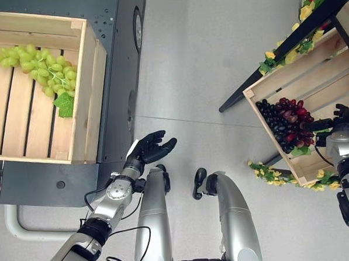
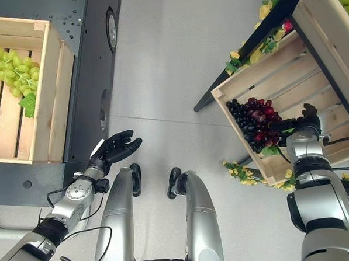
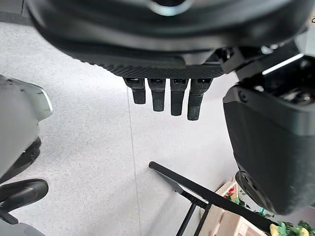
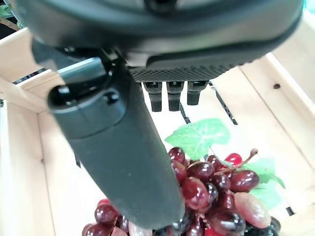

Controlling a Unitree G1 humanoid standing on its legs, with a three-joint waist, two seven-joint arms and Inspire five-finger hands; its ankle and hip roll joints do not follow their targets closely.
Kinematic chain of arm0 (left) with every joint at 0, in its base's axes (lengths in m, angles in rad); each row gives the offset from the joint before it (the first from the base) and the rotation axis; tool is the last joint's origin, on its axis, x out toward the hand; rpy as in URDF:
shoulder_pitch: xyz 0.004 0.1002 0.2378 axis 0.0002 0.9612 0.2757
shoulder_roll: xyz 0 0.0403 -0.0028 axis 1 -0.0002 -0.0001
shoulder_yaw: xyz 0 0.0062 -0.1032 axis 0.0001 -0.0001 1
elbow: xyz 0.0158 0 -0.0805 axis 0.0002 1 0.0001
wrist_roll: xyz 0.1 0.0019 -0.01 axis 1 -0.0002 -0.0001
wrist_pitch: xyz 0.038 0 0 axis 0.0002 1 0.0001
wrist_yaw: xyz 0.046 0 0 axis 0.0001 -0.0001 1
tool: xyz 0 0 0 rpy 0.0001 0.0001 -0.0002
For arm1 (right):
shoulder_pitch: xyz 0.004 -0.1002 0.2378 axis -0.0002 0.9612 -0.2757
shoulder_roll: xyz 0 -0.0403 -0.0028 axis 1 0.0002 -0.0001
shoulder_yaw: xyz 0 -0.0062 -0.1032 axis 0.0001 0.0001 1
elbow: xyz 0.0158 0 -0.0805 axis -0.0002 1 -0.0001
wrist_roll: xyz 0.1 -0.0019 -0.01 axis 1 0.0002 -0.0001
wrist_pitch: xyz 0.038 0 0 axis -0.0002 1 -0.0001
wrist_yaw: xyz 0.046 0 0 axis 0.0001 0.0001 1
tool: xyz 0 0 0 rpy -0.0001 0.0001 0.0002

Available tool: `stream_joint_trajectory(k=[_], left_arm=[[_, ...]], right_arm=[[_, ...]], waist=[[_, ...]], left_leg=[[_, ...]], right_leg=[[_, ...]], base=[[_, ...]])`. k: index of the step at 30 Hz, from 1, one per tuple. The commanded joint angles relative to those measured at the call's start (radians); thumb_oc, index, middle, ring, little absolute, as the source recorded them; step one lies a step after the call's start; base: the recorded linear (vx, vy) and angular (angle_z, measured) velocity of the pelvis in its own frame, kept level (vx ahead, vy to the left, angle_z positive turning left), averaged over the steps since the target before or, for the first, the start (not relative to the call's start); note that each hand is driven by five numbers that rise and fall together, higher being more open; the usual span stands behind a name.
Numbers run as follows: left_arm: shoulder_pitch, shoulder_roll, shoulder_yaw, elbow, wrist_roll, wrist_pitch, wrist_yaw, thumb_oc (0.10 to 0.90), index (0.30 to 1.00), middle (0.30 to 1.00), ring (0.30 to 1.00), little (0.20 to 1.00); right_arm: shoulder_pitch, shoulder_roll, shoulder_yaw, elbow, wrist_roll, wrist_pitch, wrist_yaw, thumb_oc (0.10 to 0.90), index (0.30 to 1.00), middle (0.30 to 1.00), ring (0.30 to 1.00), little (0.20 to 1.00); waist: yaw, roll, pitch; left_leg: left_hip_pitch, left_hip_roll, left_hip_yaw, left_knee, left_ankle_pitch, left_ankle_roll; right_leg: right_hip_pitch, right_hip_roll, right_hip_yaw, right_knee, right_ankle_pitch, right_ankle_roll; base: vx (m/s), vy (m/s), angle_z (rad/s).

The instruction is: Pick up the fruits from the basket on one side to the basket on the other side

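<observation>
A bunch of dark red grapes (image 1: 285,124) with green leaves lies in the tilted wooden crate (image 1: 277,78) on my right. My right hand (image 1: 340,117) hovers at the bunch's right edge, open, its thumb (image 4: 118,147) stretched over the grapes (image 4: 216,191) and its fingers straight above a leaf. A bunch of green grapes (image 1: 42,67) rests in the wooden crate (image 1: 88,94) on my left. My left hand (image 1: 149,149) is open, palm facing inward, over the floor beside that crate's stand, holding nothing; its fingers (image 3: 167,96) are straight.
The left crate sits on a dark grey stand (image 1: 115,63). A black shelf frame (image 1: 287,48) trimmed with yellow flowers carries the right crate, with another crate (image 2: 332,17) above it. A flower garland (image 1: 270,175) hangs below. Grey floor lies between the two sides.
</observation>
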Motion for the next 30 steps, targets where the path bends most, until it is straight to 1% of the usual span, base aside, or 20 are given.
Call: stream_joint_trajectory(k=[1,2,4,5,6,7,8,10,11,12,13,14,15,17,19,20,21,25,30], left_arm=[[0.004,-0.047,-0.025,-0.125,0.007,-0.102,-0.023,0.8,0.9,0.9,0.9,0.9],[0.008,-0.055,-0.022,-0.124,0.008,-0.1,-0.024,0.8,0.9,0.9,0.9,0.9],[0.012,-0.064,-0.019,-0.116,0.009,-0.101,-0.026,0.8,0.9,0.9,0.9,0.9],[0.015,-0.072,-0.015,-0.106,0.01,-0.106,-0.028,0.8,0.9,0.9,0.9,0.9],[0.015,-0.075,-0.014,-0.105,0.01,-0.105,-0.029,0.8,0.9,0.9,0.9,0.9],[0.015,-0.084,-0.009,-0.104,0.013,-0.101,-0.028,0.8,0.9,0.9,0.9,0.9],[0.015,-0.088,-0.008,-0.103,0.015,-0.099,-0.027,0.8,0.9,0.9,0.9,0.9],[0.018,-0.097,-0.007,-0.101,0.019,-0.099,-0.022,0.8,0.9,0.9,0.9,0.9],[0.017,-0.109,-0.006,-0.092,0.019,-0.096,-0.018,0.8,0.9,0.9,0.9,0.9],[0.017,-0.111,-0.005,-0.091,0.02,-0.096,-0.017,0.8,0.9,0.9,0.9,0.9],[0.017,-0.123,-0.006,-0.081,0.022,-0.094,-0.015,0.8,0.9,0.9,0.9,0.9],[0.019,-0.136,-0.003,-0.075,0.024,-0.089,-0.011,0.8,0.9,0.9,0.9,0.9],[0.02,-0.139,-0.003,-0.073,0.025,-0.09,-0.01,0.8,0.9,0.9,0.9,0.9],[0.024,-0.15,0.003,-0.062,0.025,-0.089,-0.008,0.8,0.9,0.9,0.9,0.9],[0.026,-0.167,0.008,-0.048,0.023,-0.087,0.004,0.8,0.9,0.9,0.9,0.9],[0.026,-0.169,0.008,-0.047,0.022,-0.088,0.006,0.8,0.9,0.9,0.9,0.9],[0.03,-0.187,0.013,-0.031,0.021,-0.09,0.011,0.8,0.9,0.9,0.9,0.9],[0.04,-0.217,0.022,-0.008,0.015,-0.094,0.022,0.8,0.9,0.9,0.9,0.9],[0.046,-0.241,0.029,0.007,0.026,-0.094,0.03,0.8,0.9,0.9,0.9,0.9]], right_arm=[[-0.049,-0.163,0.024,0.013,-0.03,-0.084,-0.032,0.8,0.9,0.9,0.9,0.9],[-0.041,-0.146,0.02,-0.006,-0.017,-0.12,-0.024,0.8,0.9,0.9,0.9,0.9],[-0.023,-0.125,0.014,-0.041,-0.02,-0.161,-0.02,0.8,0.9,0.9,0.9,0.9],[-0.002,-0.099,0.012,-0.089,-0.035,-0.184,-0.026,0.8,0.9,0.9,0.9,0.9],[0.005,-0.092,0.014,-0.106,-0.04,-0.187,-0.03,0.8,0.9,0.9,0.9,0.9],[0.03,-0.071,0.016,-0.154,-0.059,-0.214,-0.037,0.8,0.9,0.9,0.9,0.9],[0.045,-0.059,0.016,-0.177,-0.071,-0.22,-0.048,0.8,0.9,0.9,0.9,0.9],[0.07,-0.04,0.016,-0.216,-0.133,-0.24,-0.059,0.8,0.9,0.9,0.9,0.9],[0.095,-0.016,0.034,-0.266,-0.183,-0.253,-0.083,0.8,0.9,0.9,0.9,0.9],[0.098,-0.013,0.036,-0.273,-0.19,-0.256,-0.084,0.8,0.9,0.9,0.9,0.9],[0.115,0.008,0.048,-0.305,-0.211,-0.265,-0.097,0.8,0.9,0.9,0.9,0.9],[0.143,0.029,0.055,-0.347,-0.235,-0.288,-0.12,0.8,0.9,0.9,0.9,0.9],[0.148,0.034,0.057,-0.36,-0.239,-0.284,-0.126,0.8,0.9,0.9,0.9,0.9],[0.174,0.062,0.062,-0.409,-0.254,-0.3,-0.157,0.8,0.9,0.9,0.9,0.9],[0.208,0.108,0.076,-0.471,-0.291,-0.303,-0.193,0.8,0.9,0.9,0.9,0.9],[0.211,0.111,0.077,-0.475,-0.294,-0.306,-0.194,0.8,0.9,0.9,0.9,0.9],[0.234,0.142,0.089,-0.505,-0.306,-0.312,-0.192,0.8,0.9,0.9,0.9,0.9],[0.286,0.187,0.11,-0.544,-0.314,-0.323,-0.174,0.8,0.9,0.9,0.9,0.9],[0.333,0.214,0.125,-0.543,-0.296,-0.349,-0.142,0.8,0.9,0.9,0.9,0.9]], waist=[[0.003,0.032,-0.012],[0.002,0.032,-0.012],[0.0,0.032,-0.012],[-0.003,0.031,-0.012],[-0.004,0.031,-0.012],[-0.007,0.031,-0.012],[-0.009,0.032,-0.012],[-0.013,0.033,-0.012],[-0.019,0.036,-0.012],[-0.02,0.037,-0.012],[-0.024,0.043,-0.012],[-0.03,0.05,-0.012],[-0.031,0.051,-0.012],[-0.039,0.056,-0.013],[-0.051,0.06,-0.018],[-0.052,0.06,-0.02],[-0.059,0.061,-0.04],[-0.071,0.065,-0.075],[-0.075,0.07,-0.107]], left_leg=[[0.148,-0.031,0.073,-0.035,-0.128,0.053],[0.175,-0.033,0.075,-0.056,-0.124,0.053],[0.205,-0.034,0.078,-0.079,-0.121,0.053],[0.233,-0.036,0.08,-0.104,-0.115,0.053],[0.241,-0.037,0.08,-0.111,-0.113,0.053],[0.269,-0.041,0.08,-0.138,-0.106,0.054],[0.284,-0.042,0.081,-0.151,-0.103,0.054],[0.308,-0.044,0.083,-0.173,-0.097,0.054],[0.345,-0.047,0.087,-0.209,-0.087,0.053],[0.35,-0.048,0.087,-0.214,-0.085,0.053],[0.389,-0.051,0.085,-0.247,-0.086,0.048],[0.427,-0.051,0.091,-0.294,-0.071,0.043],[0.434,-0.051,0.093,-0.303,-0.068,0.041],[0.472,-0.051,0.1,-0.355,-0.046,0.031],[0.525,-0.056,0.111,-0.436,-0.015,0.017],[0.526,-0.055,0.113,-0.442,-0.01,0.016],[0.544,-0.058,0.125,-0.494,0.022,0.011],[0.599,-0.069,0.129,-0.585,0.054,-0.002],[0.64,-0.074,0.131,-0.63,0.066,-0.008]], right_leg=[[0.125,0.01,-0.065,-0.081,0.048,0.014],[0.147,0.011,-0.06,-0.096,0.048,0.014],[0.172,0.01,-0.055,-0.111,0.047,0.014],[0.197,0.009,-0.05,-0.13,0.05,0.015],[0.204,0.009,-0.049,-0.137,0.051,0.015],[0.229,0.009,-0.044,-0.159,0.055,0.016],[0.241,0.008,-0.043,-0.168,0.056,0.016],[0.262,0.006,-0.039,-0.185,0.059,0.018],[0.294,0.006,-0.031,-0.215,0.065,0.02],[0.298,0.006,-0.03,-0.219,0.066,0.021],[0.332,0.007,-0.023,-0.243,0.062,0.029],[0.365,0.007,-0.021,-0.28,0.068,0.031],[0.372,0.007,-0.02,-0.29,0.071,0.032],[0.406,0.011,-0.014,-0.337,0.082,0.036],[0.451,0.025,0.002,-0.416,0.099,0.039],[0.452,0.026,0.003,-0.422,0.102,0.039],[0.469,0.035,0.012,-0.483,0.126,0.034],[0.528,0.04,0.022,-0.587,0.153,0.04],[0.581,0.038,0.018,-0.652,0.169,0.042]], base=[[0.01,0.041,-0.02],[0.01,0.038,-0.02],[0.01,0.037,-0.02],[0.01,0.025,-0.03],[0.01,0.031,-0.07],[0.01,0.025,-0.07],[0.01,0.026,-0.08],[0.02,0.025,-0.03],[0.03,0.031,0.01],[0.08,0.05,0.01],[0.08,0.047,0.01],[0.08,0.047,-0.01],[0.03,0.034,0.02],[0.0,0.0,0.0],[0.01,0.012,-0.02],[-0.01,0.017,-0.08],[-0.01,0.01,-0.09],[0.04,0.008,-0.06],[0.05,-0.007,-0.01]])
